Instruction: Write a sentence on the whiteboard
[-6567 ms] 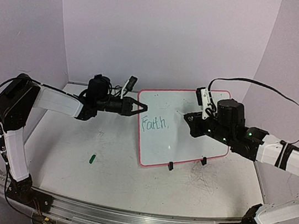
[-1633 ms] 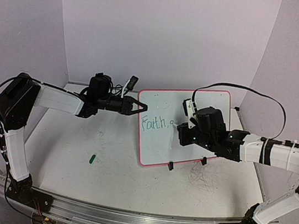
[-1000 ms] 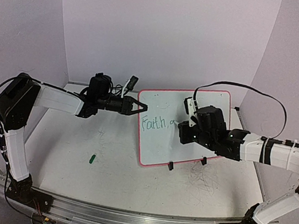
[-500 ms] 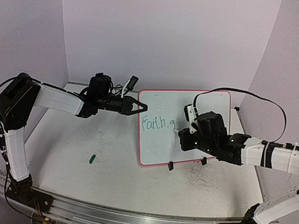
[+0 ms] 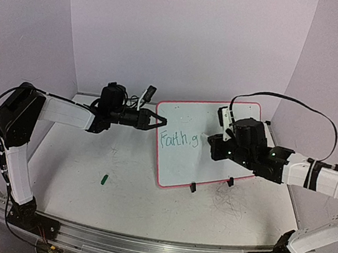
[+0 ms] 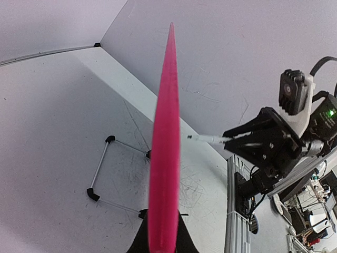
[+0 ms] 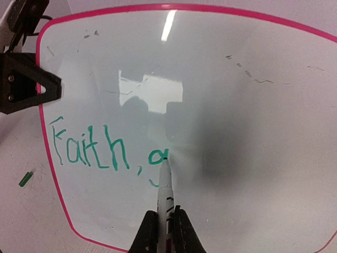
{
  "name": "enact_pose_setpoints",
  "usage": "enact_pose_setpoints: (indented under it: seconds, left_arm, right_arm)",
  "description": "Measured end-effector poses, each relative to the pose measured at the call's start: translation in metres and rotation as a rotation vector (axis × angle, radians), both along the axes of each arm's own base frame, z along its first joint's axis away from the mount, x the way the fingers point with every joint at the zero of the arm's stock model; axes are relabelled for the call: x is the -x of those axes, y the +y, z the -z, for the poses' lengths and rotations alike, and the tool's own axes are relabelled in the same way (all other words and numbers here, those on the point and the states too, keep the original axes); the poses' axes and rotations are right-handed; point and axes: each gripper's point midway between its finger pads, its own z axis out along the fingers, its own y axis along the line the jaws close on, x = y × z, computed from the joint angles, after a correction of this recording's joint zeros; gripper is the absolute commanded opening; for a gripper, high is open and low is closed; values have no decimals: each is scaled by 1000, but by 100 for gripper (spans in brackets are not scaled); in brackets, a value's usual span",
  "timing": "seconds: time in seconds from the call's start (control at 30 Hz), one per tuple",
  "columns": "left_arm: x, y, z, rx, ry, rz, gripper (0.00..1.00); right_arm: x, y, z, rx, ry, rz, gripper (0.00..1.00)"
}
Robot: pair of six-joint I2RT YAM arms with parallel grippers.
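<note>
Near edge: a small green object (image 5: pixel 104 179) lies on the table (image 5: pixel 119 211). Beyond, the whiteboard (image 5: pixel 180 159) stands tilted on its clip feet. The right tool (image 7: pixel 166 221), closed on a marker (image 7: pixel 165 184), sets its tip at the sentence (image 7: pixel 89 150), which reads "Faith, g". The left tool (image 5: pixel 157 123) is clamped on the whiteboard's left edge.

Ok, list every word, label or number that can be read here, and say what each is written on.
"Faith," - thin green handwriting on the small white pink-framed whiteboard.
"g" - a green letter just after it, apparently unfinished, at the tip of the white marker.
Nothing else legible in any view.
</note>
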Motion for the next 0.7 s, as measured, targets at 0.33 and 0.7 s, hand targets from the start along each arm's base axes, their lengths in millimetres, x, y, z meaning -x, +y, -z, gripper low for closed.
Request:
enact_pose_setpoints:
  seconds: [0.33,0.7]
  left_arm:
    - [0,0,0,0,0,0,0]
    - [0,0,0,0,0,-1,0]
  right_arm:
    - [-3,-12,-18,-24,-38,2,0]
    - [-1,-6,-10,-8,-21,-31,0]
